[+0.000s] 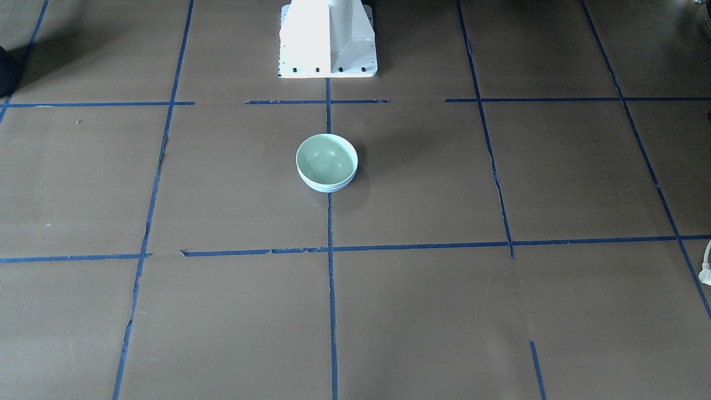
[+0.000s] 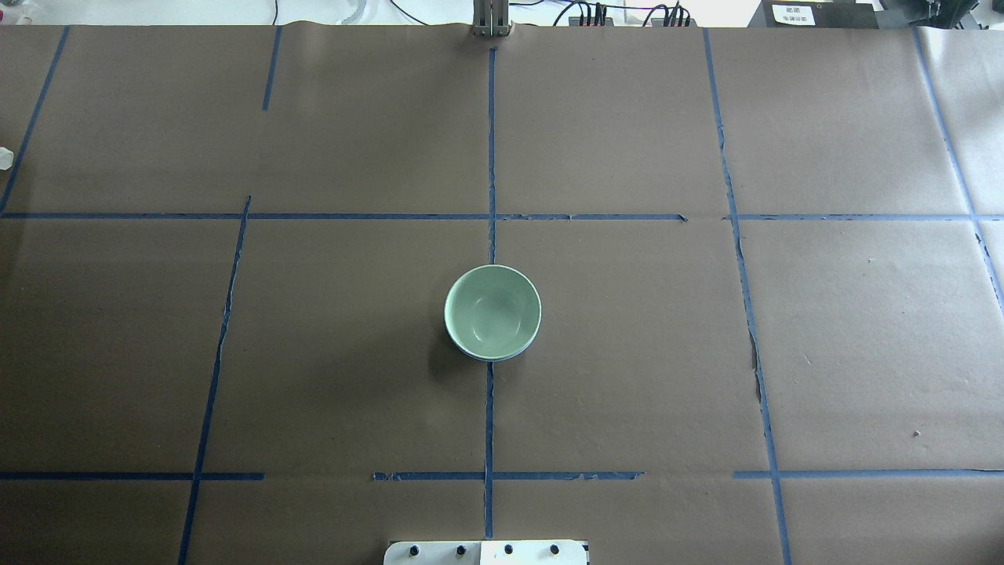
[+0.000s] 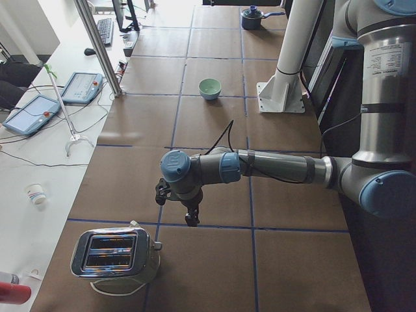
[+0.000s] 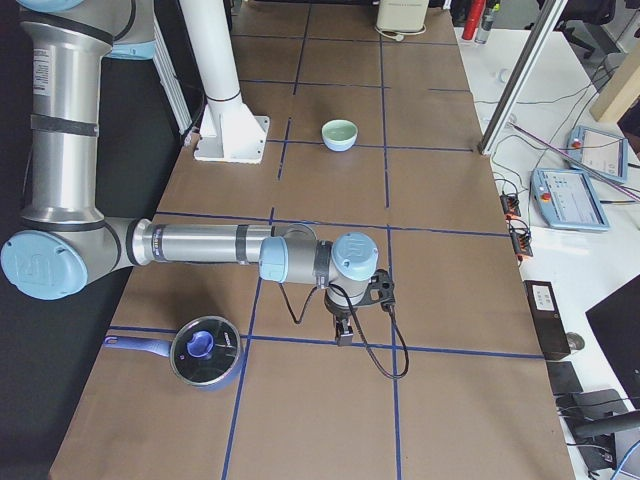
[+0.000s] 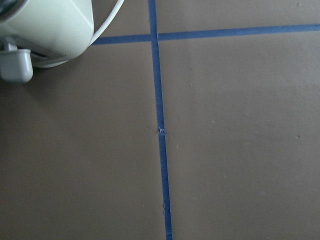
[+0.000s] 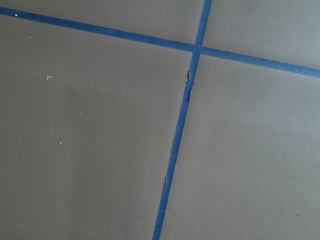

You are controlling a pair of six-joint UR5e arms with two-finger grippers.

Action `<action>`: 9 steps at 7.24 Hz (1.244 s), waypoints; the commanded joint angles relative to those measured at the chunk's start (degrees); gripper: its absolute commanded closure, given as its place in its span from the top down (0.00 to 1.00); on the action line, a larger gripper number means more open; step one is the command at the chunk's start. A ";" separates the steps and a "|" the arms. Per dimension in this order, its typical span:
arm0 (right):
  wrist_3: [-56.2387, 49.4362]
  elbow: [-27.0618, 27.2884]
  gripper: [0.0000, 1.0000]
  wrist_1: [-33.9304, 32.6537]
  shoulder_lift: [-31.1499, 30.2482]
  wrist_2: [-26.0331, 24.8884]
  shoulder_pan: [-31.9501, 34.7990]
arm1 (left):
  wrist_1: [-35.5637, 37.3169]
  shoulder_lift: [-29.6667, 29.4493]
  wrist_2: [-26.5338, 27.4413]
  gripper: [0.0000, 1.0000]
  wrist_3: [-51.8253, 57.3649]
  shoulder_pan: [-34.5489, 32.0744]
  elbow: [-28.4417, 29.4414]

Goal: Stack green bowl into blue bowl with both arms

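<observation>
Shows the green bowl (image 2: 492,310) seated upright inside the blue bowl (image 1: 328,189), at the middle of the brown-papered bench (image 2: 235,353), on a blue tape line (image 2: 489,424). Leaves of the blue bowl only a thin rim under the green one, at its 6 o'clock edge in the front-facing view and near 5 o'clock from overhead. Places the stack at 6 o'clock of the white pedestal (image 1: 328,39) in the front-facing view, well apart from it, and at 12 o'clock of it from overhead.

Picks up both arms only from the bench ends. From the robot's left end, finds the left end effector (image 3: 191,218) pointing down over a tape line, the bowls well apart at its 12 o'clock and a chrome toaster (image 3: 116,255) near at 8 o'clock. From the right end, finds the right end effector (image 4: 344,335) likewise pointing down close to a tape line, a lidded blue saucepan (image 4: 205,352) at its 9 o'clock and the bowls far off at 12 o'clock. Cannot tell from these side views the state of either end effector, released or clenched.

Through the left wrist camera, takes in paper, crossing tape and a corner of the toaster at 11 o'clock. Through the right wrist camera, only paper and a tape crossing toward 1 o'clock.
</observation>
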 commanded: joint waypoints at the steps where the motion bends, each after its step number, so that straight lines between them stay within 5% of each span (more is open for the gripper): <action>1: -0.07 0.32 1.00 0.12 0.03 0.06 0.00 | -0.41 -0.36 -0.16 1.00 -0.05 -0.01 0.23; 9: 2.39 -0.11 1.00 0.12 1.52 -1.70 0.00 | -0.32 -1.77 0.28 1.00 0.13 -0.19 -0.39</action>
